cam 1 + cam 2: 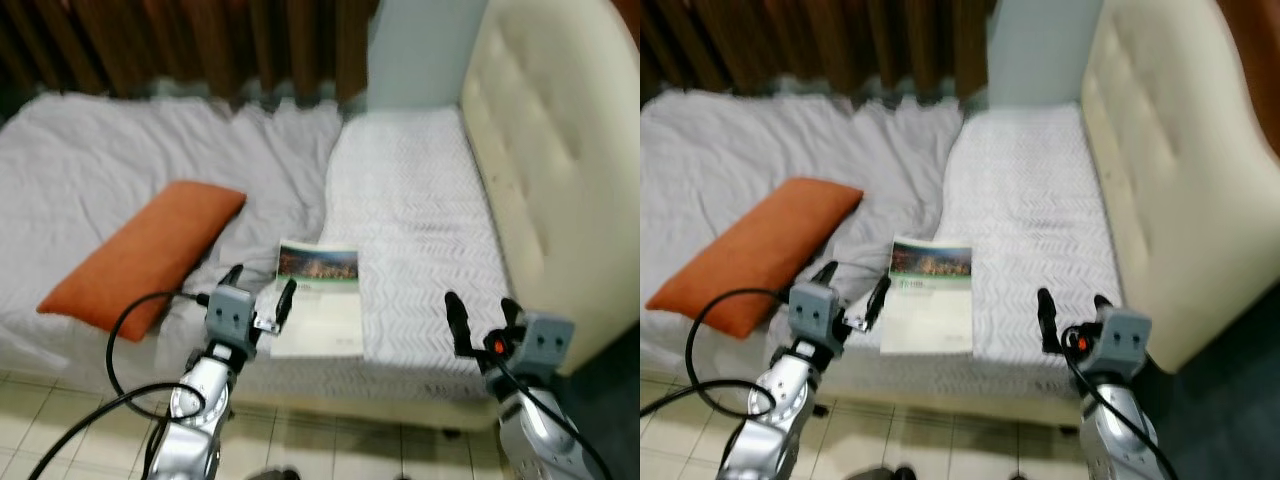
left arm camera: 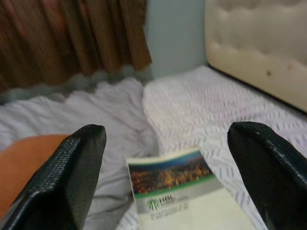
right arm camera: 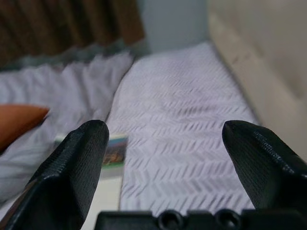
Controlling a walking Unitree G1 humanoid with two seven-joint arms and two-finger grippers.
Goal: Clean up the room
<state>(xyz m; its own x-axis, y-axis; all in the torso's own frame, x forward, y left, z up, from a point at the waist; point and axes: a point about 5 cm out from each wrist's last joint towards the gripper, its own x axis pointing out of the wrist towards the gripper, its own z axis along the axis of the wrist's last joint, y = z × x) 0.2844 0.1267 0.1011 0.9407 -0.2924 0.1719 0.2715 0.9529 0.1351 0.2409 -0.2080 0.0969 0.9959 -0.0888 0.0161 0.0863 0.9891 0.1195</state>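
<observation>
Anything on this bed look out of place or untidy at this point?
A booklet lies loose near the bed's front edge, and the orange pillow sits askew on the rumpled grey sheet. The left gripper hangs open beside the booklet.

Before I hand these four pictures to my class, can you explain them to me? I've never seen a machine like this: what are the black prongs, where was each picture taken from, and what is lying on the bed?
This is a walking humanoid robot facing a bed. The two wide pictures come from the two eyes of a camera on its head, looking down, so they show the same scene. The other two come from cameras on its wrists, each looking out between that arm's two black fingers.

The left gripper and the right gripper are both open and hold nothing.

On the white bed lies an orange pillow toward the robot's left, and a booklet with a photo across the top, near the front edge. The left gripper is close to the booklet. A cream padded headboard is on the right, brown curtains behind.
</observation>
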